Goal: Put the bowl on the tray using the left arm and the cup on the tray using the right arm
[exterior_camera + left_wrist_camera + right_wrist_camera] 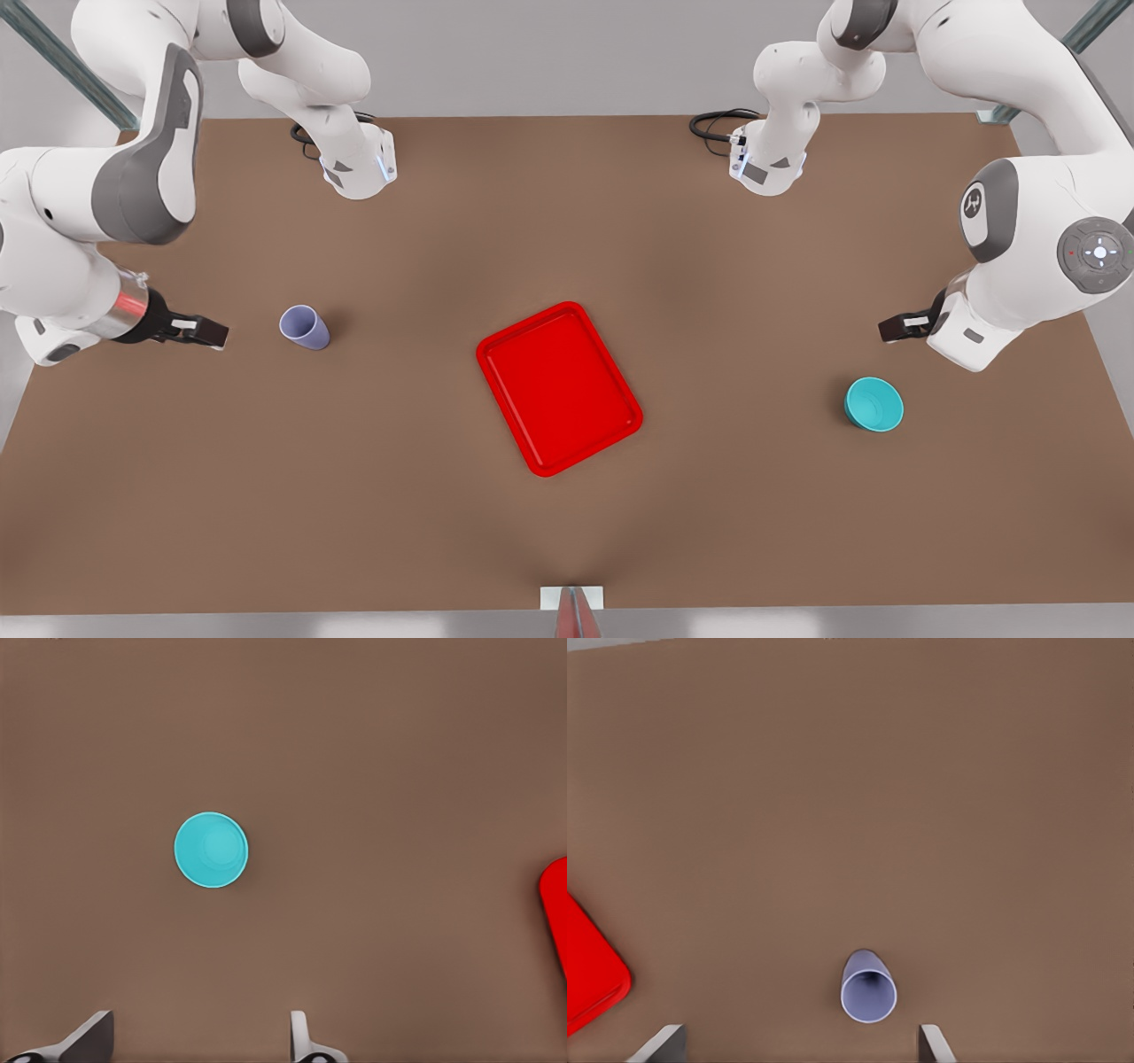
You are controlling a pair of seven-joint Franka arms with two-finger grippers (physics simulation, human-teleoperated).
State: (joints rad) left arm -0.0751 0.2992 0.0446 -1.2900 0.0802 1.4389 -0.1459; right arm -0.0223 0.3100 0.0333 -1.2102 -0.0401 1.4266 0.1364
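On the brown counter (pixel 567 221) nothing of the job is done yet: the red tray (pixel 559 387) lies bare in the middle, and both pieces stand apart from it on the bare surface. The teal bowl (pixel 873 404) sits upright toward the front view's right, well apart from the tray, and the lavender cup (pixel 305 327) stands upright toward the front view's left, also clear of it. My left claw (pixel 895 329) hangs above the counter near the bowl, on the front view's right, with its fingers (pixel 89 1036) spread wide and holding nothing; from my left wrist the bowl (pixel 211 850) lies ahead of the fingertips, not between them, with the tray's corner (pixel 555 912) off at the edge. My right claw (pixel 208 333) is on the front view's left, just beside the cup, fingers (pixel 660 1045) likewise spread and empty; from my right wrist the cup (pixel 868 988) sits near the gap between the tips but not yet within it. Both grasps, both carries and both placings are left, I judge.
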